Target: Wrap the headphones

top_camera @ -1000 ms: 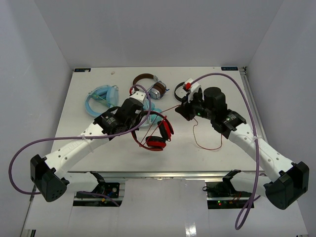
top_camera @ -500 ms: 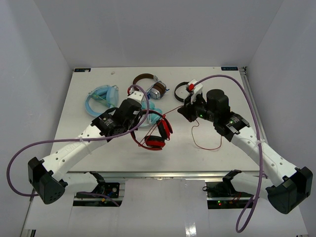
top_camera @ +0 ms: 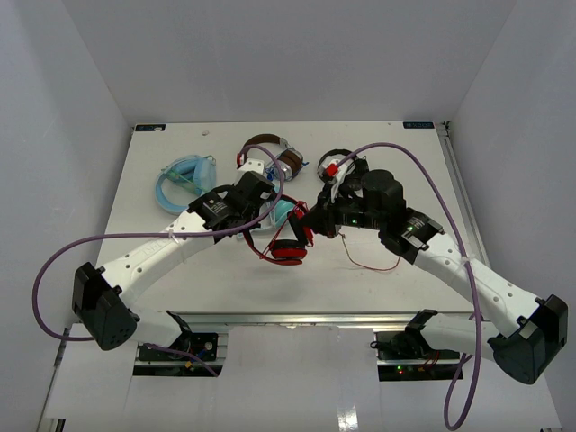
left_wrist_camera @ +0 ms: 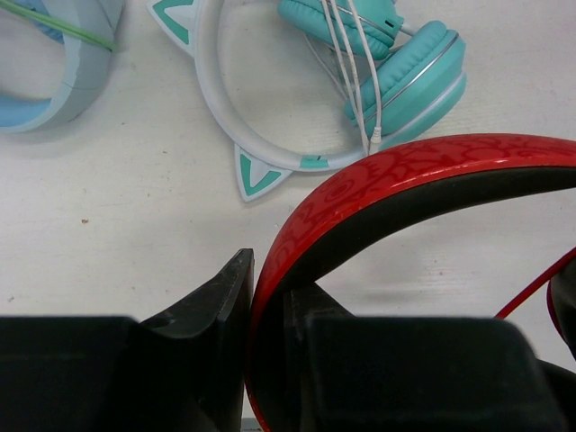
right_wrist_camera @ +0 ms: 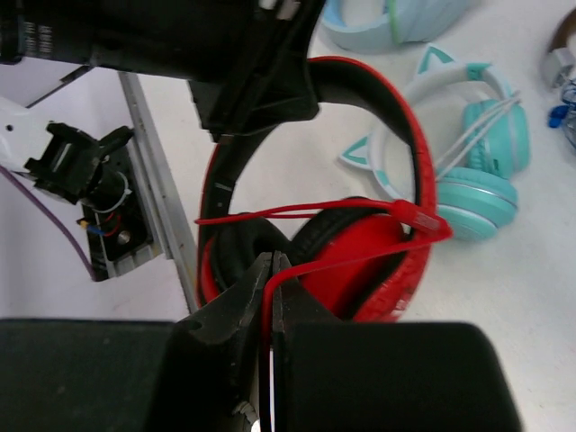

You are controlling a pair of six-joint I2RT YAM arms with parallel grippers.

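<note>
The red headphones [top_camera: 288,243] hang in the middle of the table. My left gripper [top_camera: 268,212] is shut on their red and black headband [left_wrist_camera: 405,171], which runs up and to the right from between the fingers [left_wrist_camera: 268,315]. My right gripper [top_camera: 312,220] is right beside the ear cups and is shut on the thin red cable [right_wrist_camera: 272,279]. The cable loops across the red ear cup [right_wrist_camera: 378,261] and back. The rest of the cable [top_camera: 373,262] trails on the table to the right.
Teal cat-ear headphones [top_camera: 284,212] lie just behind the red ones, also seen in the left wrist view [left_wrist_camera: 414,72]. Light blue headphones [top_camera: 184,178] lie far left. Brown-banded silver headphones [top_camera: 274,153] and small black headphones [top_camera: 335,163] lie at the back.
My right gripper has moved left with the cable, up to the ear cups. The left arm has shifted right and the headphones have turned slightly.
</note>
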